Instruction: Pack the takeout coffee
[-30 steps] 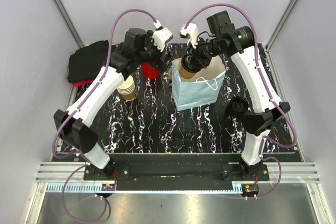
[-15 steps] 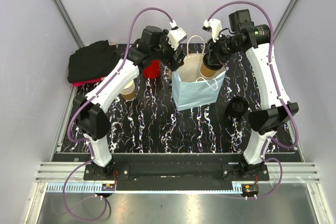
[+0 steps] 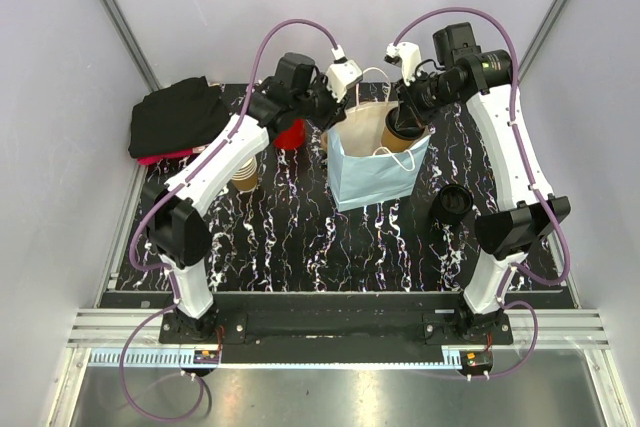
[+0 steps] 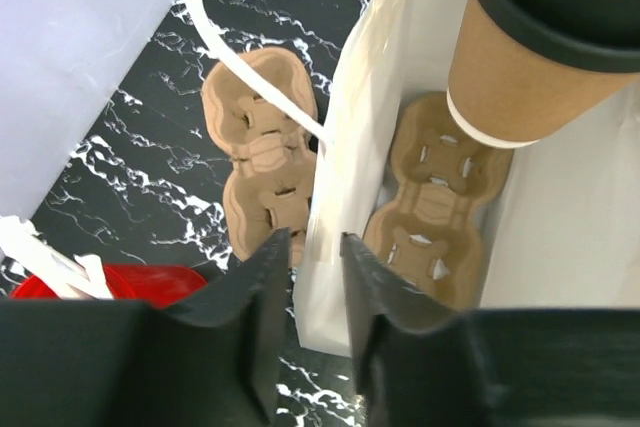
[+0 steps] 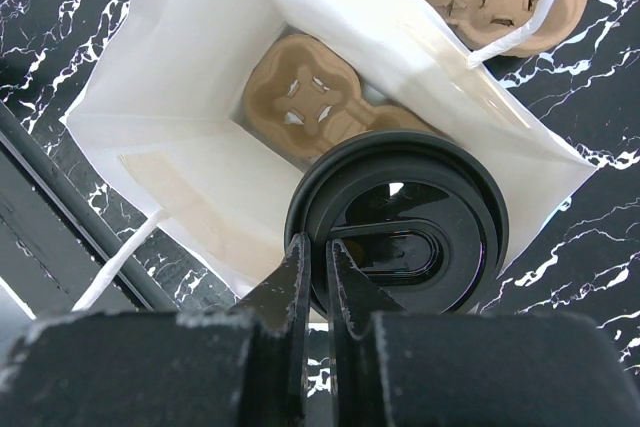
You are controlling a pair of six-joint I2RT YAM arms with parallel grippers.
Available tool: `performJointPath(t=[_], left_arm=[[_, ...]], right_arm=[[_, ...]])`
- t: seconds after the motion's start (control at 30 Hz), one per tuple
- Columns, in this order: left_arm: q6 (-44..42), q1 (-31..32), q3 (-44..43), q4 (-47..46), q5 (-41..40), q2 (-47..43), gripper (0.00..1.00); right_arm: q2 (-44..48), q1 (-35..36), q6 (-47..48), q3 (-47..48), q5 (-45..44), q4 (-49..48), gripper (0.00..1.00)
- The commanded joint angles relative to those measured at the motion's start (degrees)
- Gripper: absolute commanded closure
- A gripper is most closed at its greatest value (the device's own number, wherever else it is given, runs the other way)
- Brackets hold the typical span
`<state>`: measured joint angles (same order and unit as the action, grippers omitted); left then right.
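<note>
On the black marbled tabletop [image 3: 300, 237] stood a pale blue paper bag [image 3: 365, 182], with a brown moulded-pulp carrier [image 5: 310, 97] flat inside. Over its mouth hung the tan black-lidded paper coffee cup [image 5: 395, 237], the right hand [image 5: 318, 249] clamped on its lid rim. The left hand [image 4: 315, 247] pinched the bag's far-left wall.

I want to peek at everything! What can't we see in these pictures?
- Coffee cup: contents, right wrist view, under black lid.
- Carrier in the bag: one end, right wrist view, behind cup.
- Red cup: left wrist view, mostly behind left pincer.
- Whether left pincer squeezes bag: unclear.
</note>
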<state>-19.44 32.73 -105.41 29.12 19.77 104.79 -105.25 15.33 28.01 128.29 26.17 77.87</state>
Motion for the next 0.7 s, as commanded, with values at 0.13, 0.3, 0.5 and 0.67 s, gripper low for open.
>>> performJointPath(t=[0.13,0.3,0.5,0.67], left_arm=[[3.18,1.81,-2.44,3.56,-3.94,-0.03,0.92],[5.72,4.18,-2.52,6.81,-7.63,-1.52,1.00],[11.00,5.76,-3.49,11.30,-11.42,-3.10,1.00],[14.78,6.29,-2.44,13.86,-13.26,-4.51,1.00]], right_arm=[[0.93,0.22,-0.94,1.26,0.46,12.84,1.00],[-0.13,0.22,-0.68,2.93,0.55,13.10,1.00],[-1.53,0.40,-0.15,5.57,1.25,15.21,1.00],[-1.01,0.75,0.11,4.34,0.64,15.65,1.00]])
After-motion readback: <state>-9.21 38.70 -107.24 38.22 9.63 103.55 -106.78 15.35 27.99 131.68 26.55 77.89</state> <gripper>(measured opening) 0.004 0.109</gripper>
